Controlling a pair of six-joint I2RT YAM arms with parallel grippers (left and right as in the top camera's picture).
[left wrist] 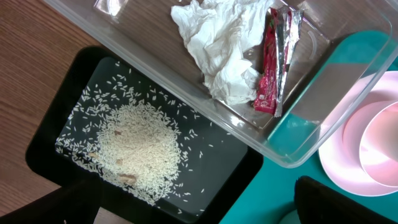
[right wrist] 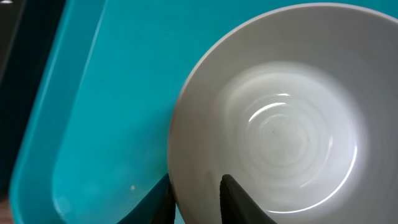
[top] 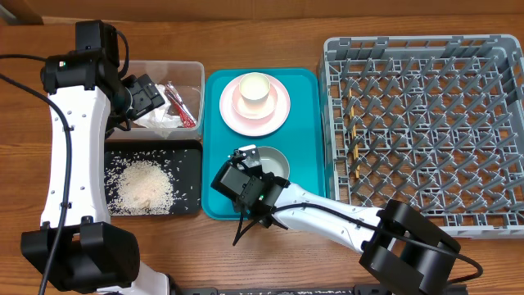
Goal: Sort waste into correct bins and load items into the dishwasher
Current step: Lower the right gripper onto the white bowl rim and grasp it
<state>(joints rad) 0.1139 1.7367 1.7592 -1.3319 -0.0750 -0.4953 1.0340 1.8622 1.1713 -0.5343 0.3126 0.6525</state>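
My right gripper (right wrist: 196, 198) is closing on the grey bowl's (right wrist: 273, 124) rim. Left gripper (top: 150, 92) gapes wide above the clear tub (left wrist: 137, 43) on the wooden table (top: 246, 24), fingertips cropped.

1. On my feed everything sits on a brown wooden table (top: 246, 33).
2. Left side: the clear tub (top: 193, 69) is at the back, with the black tray (top: 195, 164) right in front of it.
3. Middle: the teal tray (top: 307, 123) sits just beside both.
4. Right: the big grey dish rack (top: 426, 43) is close beside the teal tray.
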